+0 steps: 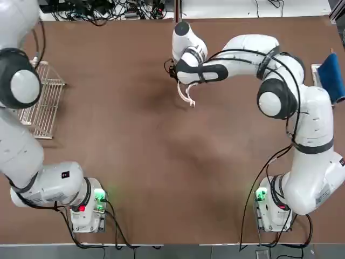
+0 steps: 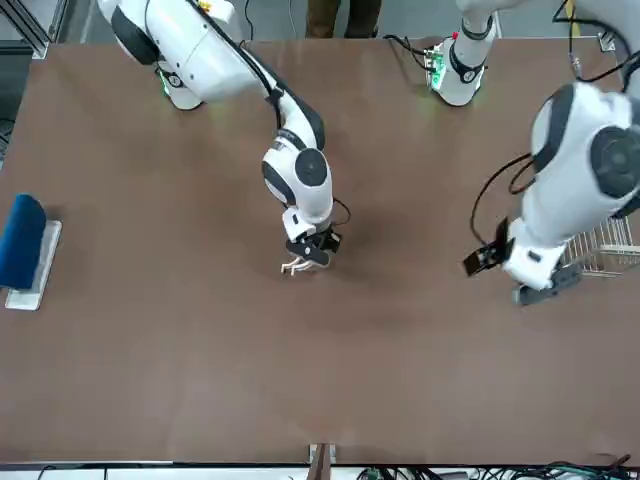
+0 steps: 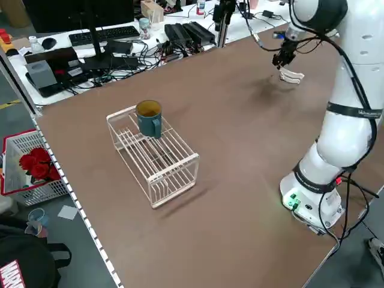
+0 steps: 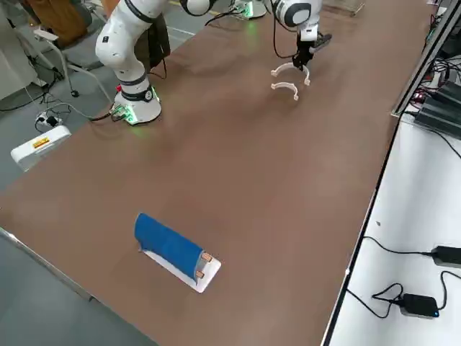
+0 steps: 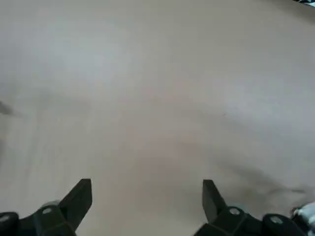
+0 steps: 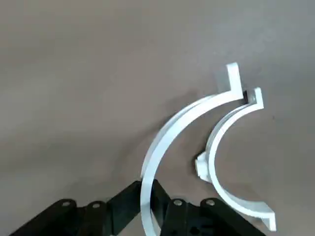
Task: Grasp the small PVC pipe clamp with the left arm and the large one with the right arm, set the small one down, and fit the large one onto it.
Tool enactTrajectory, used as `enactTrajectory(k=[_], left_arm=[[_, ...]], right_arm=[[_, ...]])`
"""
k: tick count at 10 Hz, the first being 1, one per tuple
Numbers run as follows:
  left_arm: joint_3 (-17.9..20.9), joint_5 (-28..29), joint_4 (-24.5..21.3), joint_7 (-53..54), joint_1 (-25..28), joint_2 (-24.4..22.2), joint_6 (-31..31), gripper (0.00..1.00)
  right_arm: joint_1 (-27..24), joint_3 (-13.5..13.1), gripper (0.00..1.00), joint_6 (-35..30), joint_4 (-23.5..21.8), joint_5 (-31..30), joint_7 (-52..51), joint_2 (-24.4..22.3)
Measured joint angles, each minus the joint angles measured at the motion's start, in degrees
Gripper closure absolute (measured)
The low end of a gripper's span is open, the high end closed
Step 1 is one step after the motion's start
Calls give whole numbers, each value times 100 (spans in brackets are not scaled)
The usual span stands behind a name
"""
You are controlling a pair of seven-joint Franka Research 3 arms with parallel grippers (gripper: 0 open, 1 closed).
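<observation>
My right gripper is shut on one end of the large clamp, a wide white half-ring held low over the far middle of the table. The small clamp lies on the table beside it, and their end tabs are apart. From the right side, the large clamp hangs under the right gripper, just above the small clamp. From the front, both show as one white shape. My left gripper is open over bare table, beside the wire rack.
A wire rack with a teal mug on it stands at the table's left side. A blue roll on a white base lies at the right edge. Cables and electronics crowd the desk beyond the far edge.
</observation>
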Motion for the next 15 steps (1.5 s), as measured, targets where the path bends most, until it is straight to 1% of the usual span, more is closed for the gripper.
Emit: enactTrajectory(k=[1, 2, 3, 4, 6, 7, 8, 10, 11, 12, 14, 15], left_arm=[[-20, -94, 3, 347, 226, -283, -258, 1], [-6, -132, 3, 540, 295, -553, -494, 1], [88, -143, -4, 576, 188, -791, -648, 1], [449, -215, -12, 582, -180, -1007, -756, 1], [1865, -540, -20, 832, -1448, -1403, -1024, 1], [2314, -679, -25, 960, -1765, -1572, -1148, 1], [2441, -707, -40, 1013, -1800, -1669, -1190, 1], [2461, -669, -55, 1070, -1810, -1670, -1191, 1], [2461, -662, -55, 1193, -1811, -1657, -1190, 1], [2462, -662, -55, 1457, -1806, -1653, -1190, 1], [2467, -662, -56, 1824, -1796, -1647, -1191, 1], [2468, -662, -57, 1862, -1796, -1641, -1192, 1]], right_arm=[[-4, -7, 86, 58, 11, -30, 96, 112], [-5, -12, 86, 113, 15, -35, 153, 181], [-3, -14, 86, 146, 19, -37, 172, 226], [-3, -15, 86, 171, 20, -41, 177, 240], [-5, -24, 86, 175, 27, -66, 182, 239], [-7, -45, 86, 171, 26, -76, 182, 243], [-9, -62, 86, 166, 25, -87, 182, 253], [-25, -78, 86, 165, 25, -98, 232, 272], [-37, -82, 84, 164, 26, -99, 305, 274], [-49, -83, 73, 164, 26, -101, 365, 274], [-51, -81, 44, 136, 55, -128, 395, 266], [-52, -80, 28, 17, 108, -141, 395, 227]])
